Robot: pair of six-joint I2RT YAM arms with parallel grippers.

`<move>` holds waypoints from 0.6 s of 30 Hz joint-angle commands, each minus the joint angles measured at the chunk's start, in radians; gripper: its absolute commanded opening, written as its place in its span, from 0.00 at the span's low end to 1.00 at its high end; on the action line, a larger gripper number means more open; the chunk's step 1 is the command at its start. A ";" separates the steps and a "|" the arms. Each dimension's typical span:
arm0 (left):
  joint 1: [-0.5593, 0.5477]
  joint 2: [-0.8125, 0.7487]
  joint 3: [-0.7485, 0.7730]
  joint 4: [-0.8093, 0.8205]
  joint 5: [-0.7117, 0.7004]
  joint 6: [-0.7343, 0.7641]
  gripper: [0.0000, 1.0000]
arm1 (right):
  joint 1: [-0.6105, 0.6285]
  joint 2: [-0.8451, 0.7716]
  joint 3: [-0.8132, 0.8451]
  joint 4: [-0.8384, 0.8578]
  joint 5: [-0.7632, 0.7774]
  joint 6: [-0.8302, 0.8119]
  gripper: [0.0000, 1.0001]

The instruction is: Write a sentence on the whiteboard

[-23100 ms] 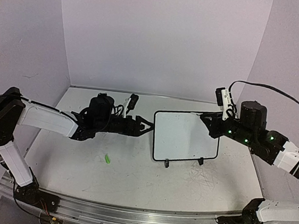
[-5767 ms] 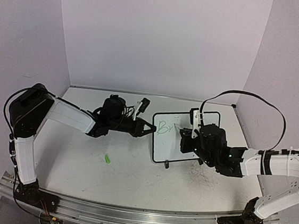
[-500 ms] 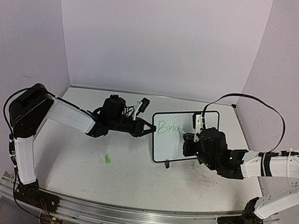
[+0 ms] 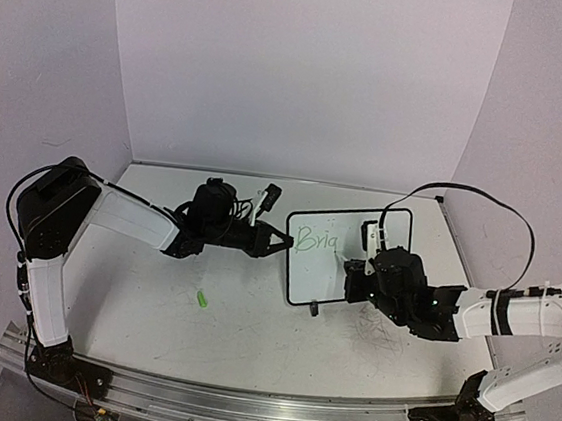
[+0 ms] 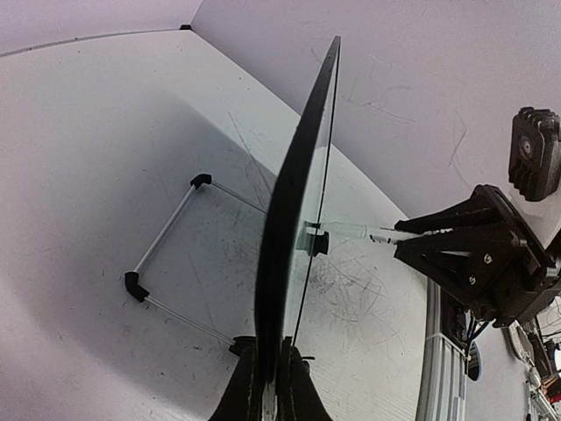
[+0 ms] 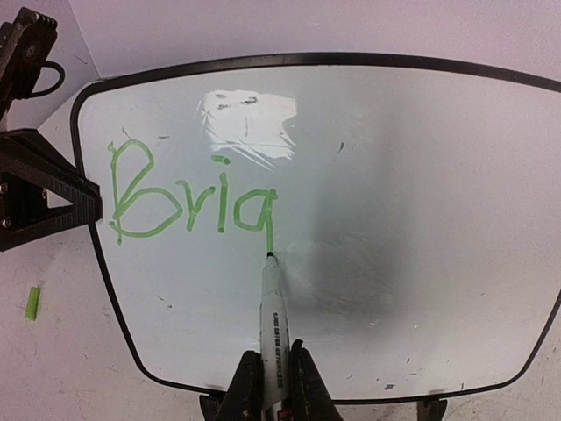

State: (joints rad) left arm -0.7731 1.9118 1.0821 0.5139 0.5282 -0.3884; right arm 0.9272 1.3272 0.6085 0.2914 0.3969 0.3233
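The whiteboard (image 4: pixel 349 278), black-framed with rounded corners, stands propped on the table right of centre. It fills the right wrist view (image 6: pixel 368 175) and shows edge-on in the left wrist view (image 5: pixel 289 219). The sentence (image 6: pixel 188 197) is green handwriting reading "Brig" at the board's upper left (image 4: pixel 315 240). My left gripper (image 4: pixel 280 241) is shut on the board's left edge (image 5: pixel 272 373). My right gripper (image 6: pixel 273 377) is shut on a white marker (image 6: pixel 273 320), whose tip touches the board at the bottom of the "g" stroke. My right gripper is in front of the board (image 4: pixel 355 271).
A small green marker cap (image 4: pixel 201 300) lies on the scuffed tabletop left of the board and also shows in the right wrist view (image 6: pixel 32 303). The board's wire stand (image 5: pixel 166 263) rests on the table behind it. White walls enclose the table on three sides.
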 commanded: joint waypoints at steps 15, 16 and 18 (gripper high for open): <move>0.005 -0.057 -0.011 -0.018 -0.009 0.023 0.00 | 0.027 0.039 0.046 0.015 -0.032 0.018 0.00; 0.005 -0.057 -0.011 -0.018 -0.009 0.023 0.00 | 0.027 0.044 0.051 0.020 -0.031 0.015 0.00; 0.005 -0.056 -0.011 -0.019 -0.009 0.023 0.00 | 0.026 0.056 0.066 0.028 -0.029 0.009 0.00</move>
State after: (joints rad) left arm -0.7731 1.9102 1.0821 0.5133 0.5277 -0.3845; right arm 0.9545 1.3522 0.6167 0.2776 0.3673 0.3383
